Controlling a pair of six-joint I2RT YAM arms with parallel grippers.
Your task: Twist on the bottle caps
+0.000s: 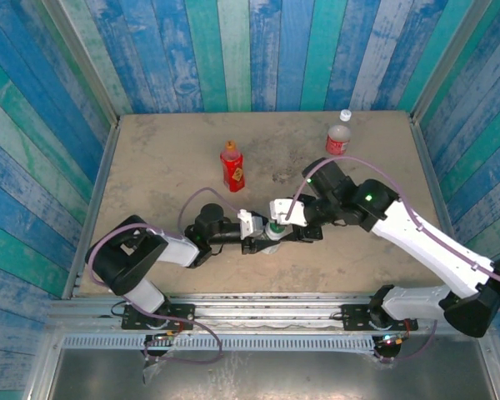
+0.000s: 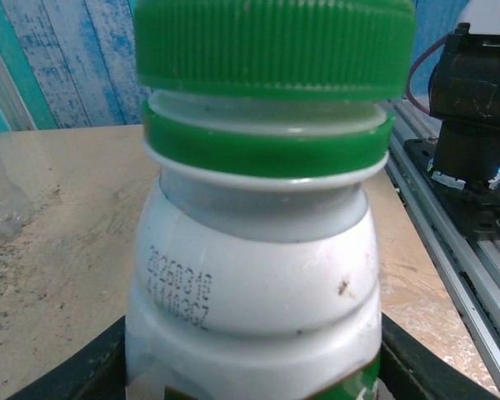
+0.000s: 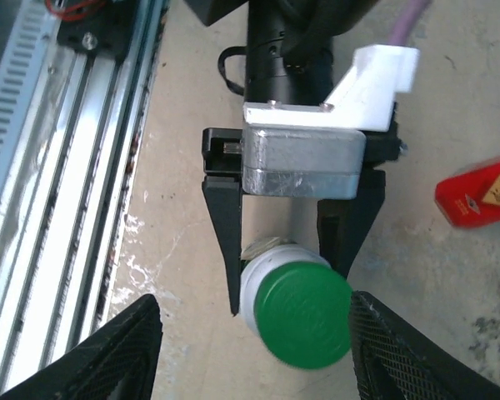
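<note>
Clamping the white bottle [image 1: 272, 234] by its body, your left gripper [image 1: 262, 239] holds it near the middle of the tabletop, a little toward the near edge, black fingers [image 3: 223, 242] pressed to both sides. Cannot tell whether the base touches the tabletop. Green cap [image 3: 304, 317] sits on the neck, with a strip of white thread showing above the green ring. Your right gripper [image 1: 277, 221] hangs just over that cap, jaws wide, pads flanking it, apart from it. Red bottle [image 1: 232, 171], orange cap [image 1: 230, 147] on, stands mid-table. Clear bottle [image 1: 338, 140], white cap [image 1: 345, 115] on, stands near the far right corner.
</note>
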